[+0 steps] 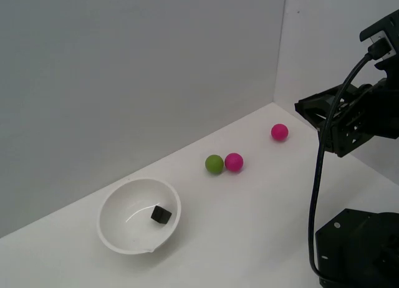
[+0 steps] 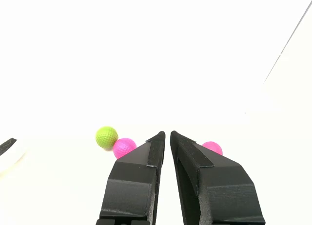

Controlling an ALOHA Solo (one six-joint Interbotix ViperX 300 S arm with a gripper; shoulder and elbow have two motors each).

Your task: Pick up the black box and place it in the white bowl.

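Tiny matte black cube [image 1: 161, 214] sits inside the glossy round white bowl [image 1: 112, 201]. End effector [image 2: 167, 134] nearly closed, empty, well apart. Placement looks done; only parking remains.

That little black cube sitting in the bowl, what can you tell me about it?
The black box is a tiny matte cube, dark on every visible face, with no markings visible. It rests inside the white bowl, on the inner surface toward the exterior view's right, slightly tilted against the curve. Nothing else touches it; the gripper is far off, near the balls. It looks slightly smaller than the balls. The wrist view shows only part of it, at the left edge.
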